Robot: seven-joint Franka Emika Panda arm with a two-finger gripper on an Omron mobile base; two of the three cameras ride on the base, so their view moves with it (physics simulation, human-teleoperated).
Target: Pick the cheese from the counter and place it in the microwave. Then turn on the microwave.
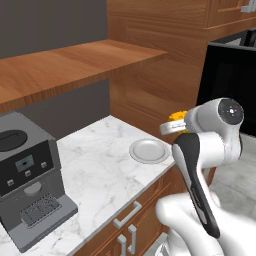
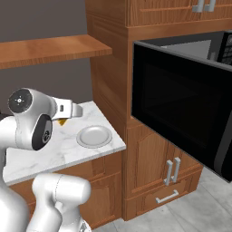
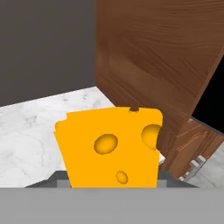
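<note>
Hand view: the cheese point(image 3: 111, 148), an orange wedge with holes, sits clenched in the end effector point(image 3: 113, 181), raised above the marble desk point(image 3: 39, 127). It looks light, stiff and smooth-sided, best held across its flat faces. From the base views it shows beside the arm, above the desk near the grey plate point(image 1: 148, 150). The microwave point(image 2: 181, 108) stands open to the right.

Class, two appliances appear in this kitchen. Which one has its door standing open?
The large black built-in microwave set in the wooden cabinet column: its dark glass door swings outward. The grey coffee machine on the white marble counter has no door.
</note>
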